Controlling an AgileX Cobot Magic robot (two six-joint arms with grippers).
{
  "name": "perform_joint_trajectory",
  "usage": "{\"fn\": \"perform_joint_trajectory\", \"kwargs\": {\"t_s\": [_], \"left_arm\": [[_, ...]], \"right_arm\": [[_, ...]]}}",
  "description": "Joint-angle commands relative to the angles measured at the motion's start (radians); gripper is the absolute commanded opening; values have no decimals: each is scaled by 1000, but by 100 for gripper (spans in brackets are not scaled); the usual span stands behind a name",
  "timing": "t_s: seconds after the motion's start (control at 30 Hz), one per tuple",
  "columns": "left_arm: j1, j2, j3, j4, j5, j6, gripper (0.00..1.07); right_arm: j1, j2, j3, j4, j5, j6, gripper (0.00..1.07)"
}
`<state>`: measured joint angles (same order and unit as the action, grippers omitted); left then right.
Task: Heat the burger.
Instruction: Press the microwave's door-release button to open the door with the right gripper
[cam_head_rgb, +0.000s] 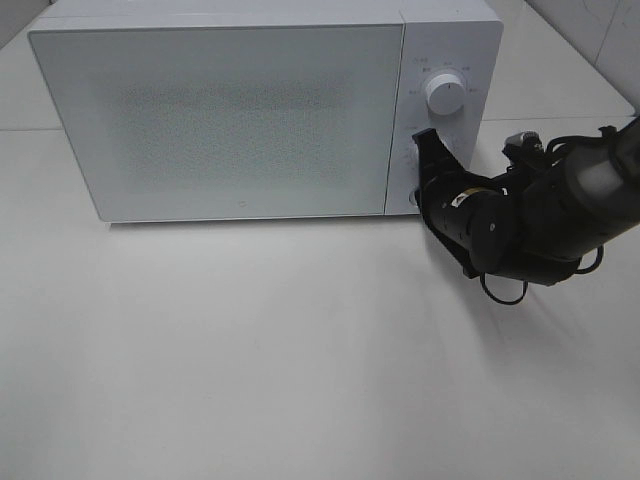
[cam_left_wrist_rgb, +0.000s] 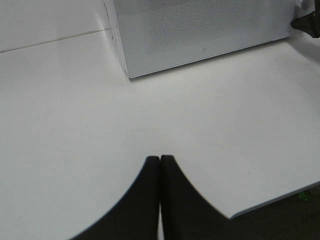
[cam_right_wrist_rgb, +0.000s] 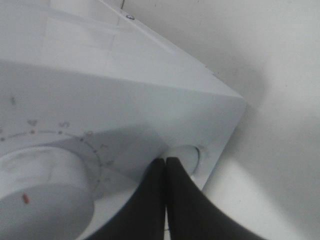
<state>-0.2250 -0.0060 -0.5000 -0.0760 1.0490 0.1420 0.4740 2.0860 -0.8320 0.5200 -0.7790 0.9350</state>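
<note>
Hiding contents behind shut microwave door (cam_head_rgb: 230, 110) on white worktop (cam_head_rgb: 250, 360); holding right pincer (cam_right_wrist_rgb: 165, 161) closed at its button (cam_right_wrist_rgb: 191, 154), left pincer (cam_left_wrist_rgb: 160, 159) closed before it.

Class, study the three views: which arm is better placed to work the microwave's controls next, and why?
Right. The right gripper, shut, is at the microwave's control panel, tips beside a dial. The left gripper hangs shut over the table, away from the panel.

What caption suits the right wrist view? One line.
Shut right pincer poised at a round button on the white microwave, beside its marked dial.
</note>
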Motion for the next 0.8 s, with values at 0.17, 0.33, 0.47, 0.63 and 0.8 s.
{"fn": "perform_joint_trajectory", "kwargs": {"t_s": [0.17,0.33,0.47,0.63,0.8], "left_arm": [[3,-19,4,-9,-15,-3,0],[3,-19,4,-9,-15,-3,0],[3,-19,4,-9,-15,-3,0],[3,-19,4,-9,-15,-3,0],[3,-19,4,-9,-15,-3,0]], "right_arm": [[-12,-3,-16,-6,-42,3,0],[-12,-1,-41,-22,-33,3,0],[-12,-1,-67,-22,-34,3,0],[-12,-1,-82,-22,-41,1,0],[-12,-1,-82,-22,-66,0,0]]}}
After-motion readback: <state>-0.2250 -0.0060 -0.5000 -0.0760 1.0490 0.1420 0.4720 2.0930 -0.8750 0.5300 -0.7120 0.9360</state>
